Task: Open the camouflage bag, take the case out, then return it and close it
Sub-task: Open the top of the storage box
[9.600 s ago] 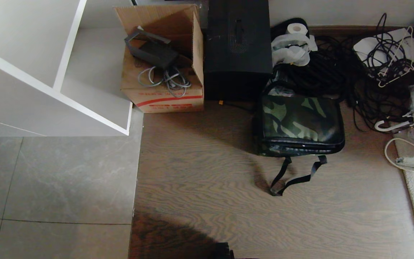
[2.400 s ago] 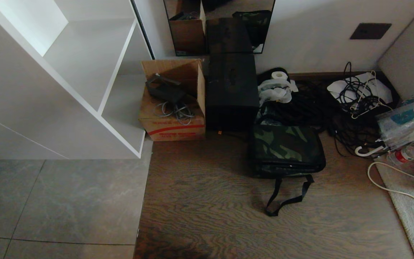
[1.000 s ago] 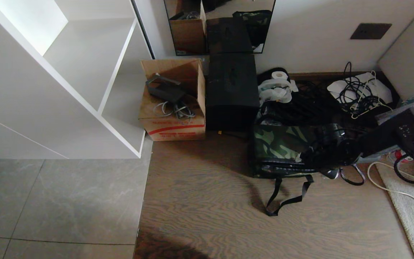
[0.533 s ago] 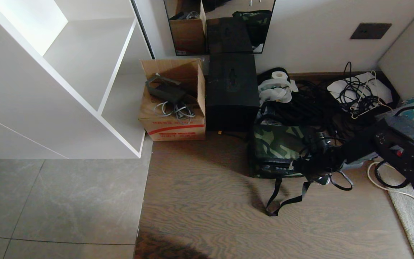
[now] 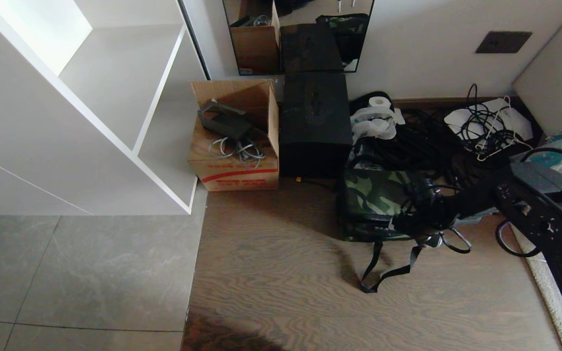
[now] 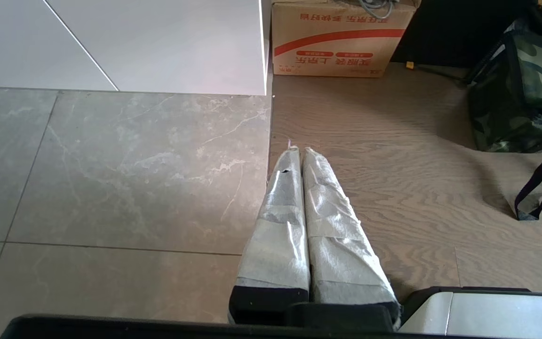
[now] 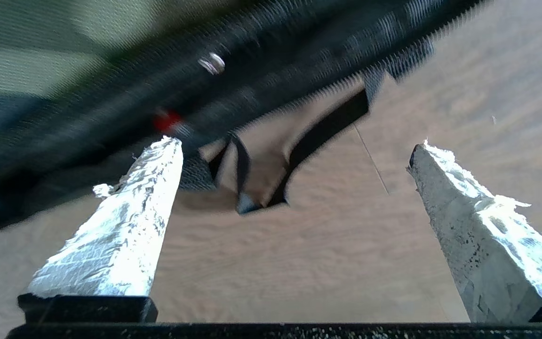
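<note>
The camouflage bag (image 5: pixel 376 197) lies closed on the wood floor, its black strap (image 5: pixel 391 265) looped out in front. My right gripper (image 5: pixel 415 231) hangs low at the bag's front right corner, reaching in from the right. In the right wrist view the right gripper (image 7: pixel 297 145) is open wide with nothing between its taped fingers; the bag's black zipper edge (image 7: pixel 252 80) passes just above one fingertip (image 7: pixel 170 146), and the strap (image 7: pixel 322 129) lies ahead. My left gripper (image 6: pixel 298 149) is shut and parked over the floor, well left of the bag (image 6: pixel 530 80). The case is hidden.
A tall black box (image 5: pixel 315 122) and an open cardboard box (image 5: pixel 234 146) stand behind and left of the bag. Tangled black cables (image 5: pixel 432 141) and a paper roll (image 5: pixel 379 102) crowd the wall. A white shelf unit (image 5: pixel 115 122) is at left, a rug (image 5: pixel 554 292) at right.
My right arm has come in from the right and slid left and lower along the bag's right side to its front corner. Its fingers have opened. The bag has not moved.
</note>
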Tool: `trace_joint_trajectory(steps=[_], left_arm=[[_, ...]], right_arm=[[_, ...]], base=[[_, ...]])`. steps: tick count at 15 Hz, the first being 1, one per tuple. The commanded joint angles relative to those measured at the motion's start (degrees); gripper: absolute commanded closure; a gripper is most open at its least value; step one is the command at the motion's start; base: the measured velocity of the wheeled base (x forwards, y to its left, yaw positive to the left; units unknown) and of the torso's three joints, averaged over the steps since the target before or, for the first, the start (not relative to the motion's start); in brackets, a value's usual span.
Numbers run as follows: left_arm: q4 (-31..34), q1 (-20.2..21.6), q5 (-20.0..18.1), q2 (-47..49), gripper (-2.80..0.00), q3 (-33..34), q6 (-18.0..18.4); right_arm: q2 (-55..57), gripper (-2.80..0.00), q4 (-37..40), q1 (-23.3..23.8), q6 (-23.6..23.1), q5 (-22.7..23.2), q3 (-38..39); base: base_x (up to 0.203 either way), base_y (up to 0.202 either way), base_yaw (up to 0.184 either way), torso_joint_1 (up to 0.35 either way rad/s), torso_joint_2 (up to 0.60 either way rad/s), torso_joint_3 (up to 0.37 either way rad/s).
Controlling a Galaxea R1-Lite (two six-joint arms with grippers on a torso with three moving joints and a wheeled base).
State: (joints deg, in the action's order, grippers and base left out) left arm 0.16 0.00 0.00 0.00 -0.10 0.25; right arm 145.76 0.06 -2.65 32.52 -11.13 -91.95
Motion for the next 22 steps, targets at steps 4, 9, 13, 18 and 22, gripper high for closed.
trace_joint_trajectory(steps=[4, 9, 13, 18, 22], left_arm=[[0.0, 0.0, 0.0, 0.0, 0.00, 0.1, 0.0], [-0.1, 0.0, 0.0, 0.0, 0.00, 0.1, 0.0], [0.0, 0.0, 0.0, 0.0, 0.00, 0.0, 0.0], [0.0, 0.0, 0.0, 0.0, 0.00, 0.0, 0.0], [0.0, 0.0, 0.0, 0.0, 0.00, 0.0, 0.0]], right_arm=[[1.6, -2.80, 0.3, 1.1, 0.0, -0.4, -0.6], [3.1, -2.80, 0.3, 1.4, -0.4, -0.6, -2.0], [3.3, -2.80, 1.0, 1.5, -0.4, -0.9, -4.1], [3.6, -2.80, 3.1, 1.9, -0.1, -0.5, -5.5], [4.5, -2.80, 3.5, 2.0, 0.1, -0.1, -8.1]], base=[[0.000, 0.000, 0.000, 0.000, 0.00, 0.000], [0.000, 0.000, 0.000, 0.000, 0.00, 0.000], [0.000, 0.000, 0.000, 0.000, 0.00, 0.000], [0.000, 0.000, 0.000, 0.000, 0.00, 0.000], [0.000, 0.000, 0.000, 0.000, 0.00, 0.000]])
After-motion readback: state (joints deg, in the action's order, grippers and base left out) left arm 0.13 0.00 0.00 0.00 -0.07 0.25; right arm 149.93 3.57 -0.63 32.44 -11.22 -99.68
